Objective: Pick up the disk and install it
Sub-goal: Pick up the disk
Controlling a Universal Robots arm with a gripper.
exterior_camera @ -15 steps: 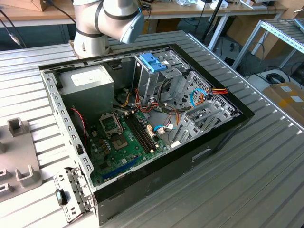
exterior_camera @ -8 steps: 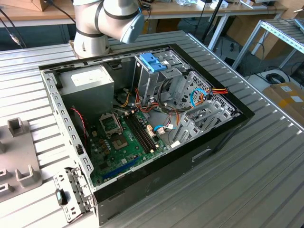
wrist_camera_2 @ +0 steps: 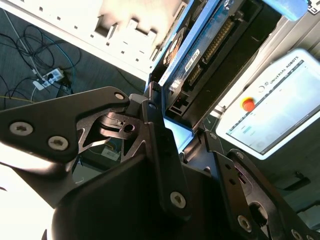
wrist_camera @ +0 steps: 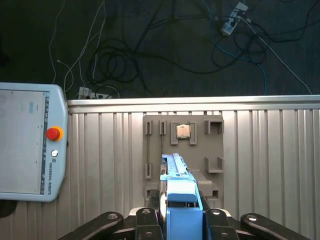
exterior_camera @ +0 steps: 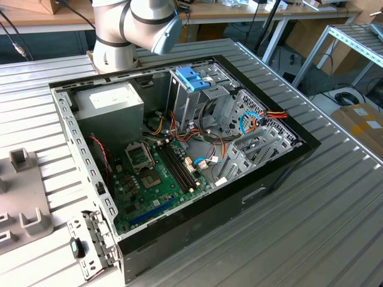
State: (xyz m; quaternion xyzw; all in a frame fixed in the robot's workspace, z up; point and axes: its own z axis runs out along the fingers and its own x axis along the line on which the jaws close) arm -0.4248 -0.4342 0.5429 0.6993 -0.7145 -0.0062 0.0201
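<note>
The disk [wrist_camera: 176,176], a flat metal drive in a light-blue carrier frame, stands on edge between my gripper's [wrist_camera: 181,214] black fingers [wrist_camera: 150,220] in the first wrist view. My gripper is shut on it. It hangs above a grey fixture plate [wrist_camera: 215,125] on the ribbed table. In the second wrist view the disk [wrist_camera_2: 200,55] shows its dark underside and connector edge, clamped in the gripper [wrist_camera_2: 182,135]. In the exterior view the open computer case [exterior_camera: 179,149] lies on the table, with the arm [exterior_camera: 137,24] behind it.
A bare blue bracket [exterior_camera: 192,78] sits atop the drive cage in the case. A grey power supply box [exterior_camera: 111,101] fills the back corner. The fixture plate holds a small chip [wrist_camera: 182,131]. A teach pendant [wrist_camera: 27,142] lies on the table. Cables [wrist_camera: 150,45] run over the floor.
</note>
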